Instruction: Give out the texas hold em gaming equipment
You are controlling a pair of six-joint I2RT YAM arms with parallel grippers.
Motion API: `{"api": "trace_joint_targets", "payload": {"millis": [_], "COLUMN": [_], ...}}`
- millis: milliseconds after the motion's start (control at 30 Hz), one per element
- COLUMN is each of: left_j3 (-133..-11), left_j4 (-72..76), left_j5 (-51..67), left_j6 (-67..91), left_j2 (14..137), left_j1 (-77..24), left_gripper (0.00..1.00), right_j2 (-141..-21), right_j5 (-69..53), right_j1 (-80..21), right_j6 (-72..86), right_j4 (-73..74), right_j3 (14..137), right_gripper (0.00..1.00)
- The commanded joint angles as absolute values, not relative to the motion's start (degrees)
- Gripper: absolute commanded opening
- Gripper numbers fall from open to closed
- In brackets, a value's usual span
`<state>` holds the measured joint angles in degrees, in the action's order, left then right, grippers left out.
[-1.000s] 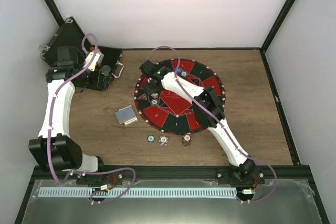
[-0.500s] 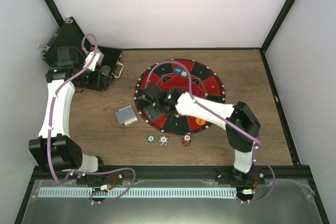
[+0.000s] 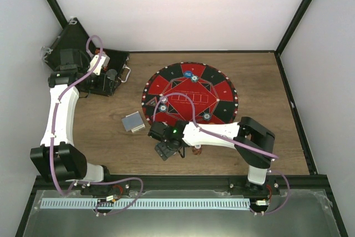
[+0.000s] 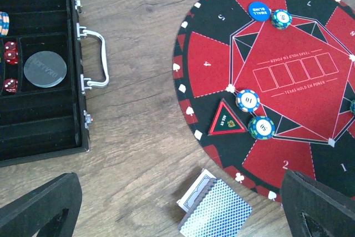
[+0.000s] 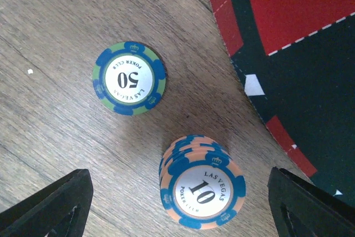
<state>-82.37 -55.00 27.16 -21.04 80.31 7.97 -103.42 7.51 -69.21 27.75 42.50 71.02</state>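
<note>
1. Left gripper (image 3: 106, 77): above the open black hard case with a silver handle (image 4: 39, 76) at the far left. Jaws wide apart and empty, black fingers (image 4: 39, 209) in the wrist view's lower corners.
2. Right gripper (image 3: 166, 149): over the brown wooden table (image 3: 266, 142), just off the near-left edge of the large round red-and-black mat (image 3: 188, 95). Jaws apart, clamped on nothing.
3. Stack of peach-and-blue striped poker chips marked 10 (image 5: 202, 190): on bare wood between the right fingers (image 5: 44, 206), touching neither.
4. Green-and-blue striped chip marked 50 (image 5: 129, 79): flat on the wood near that stack, apart from it.
5. Deck of grey-blue-backed playing cards (image 4: 215, 212): on the wood just left of the mat.
6. Round blue button disc lettered SMALL BLIND (image 4: 259, 10): on the mat's far part, a blue-and-green striped chip (image 4: 281, 19) just beside it.
7. Two further striped chips (image 4: 247, 100): close together on the mat's left part, beside a red-and-black triangular marker (image 4: 226, 120).
</note>
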Motion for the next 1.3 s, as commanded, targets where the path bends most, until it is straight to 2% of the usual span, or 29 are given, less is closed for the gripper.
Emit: {"api": "trace_joint_targets", "payload": {"millis": [0,667,967,1267], "left_j3": [-82.2,-82.5,-82.4,-82.3], "left_j4": [-55.0,-55.1,-54.9,-54.8], "left_j5": [27.3,27.3,27.2,27.0], "left_j6": [-21.1,-21.0,-21.0,-21.0], "left_j2": [78.5,78.8,78.9,79.0], "left_j1": [8.3,8.2,8.2,8.3], "left_gripper": [1.0,1.0,1.0,1.0], "right_j2": [-102.6,-103.5,-103.7,-103.2], "right_j5": [8.0,8.0,7.2,7.6], "right_j1": [-69.5,-67.3,-67.1,-67.0], "right_j6": [29.2,28.0,27.9,28.0], "right_j4": [41.0,38.4,37.6,38.0], "right_j3": [70.7,67.5,67.0,67.3], "right_gripper": [0.88,0.77,0.59,0.45]}}
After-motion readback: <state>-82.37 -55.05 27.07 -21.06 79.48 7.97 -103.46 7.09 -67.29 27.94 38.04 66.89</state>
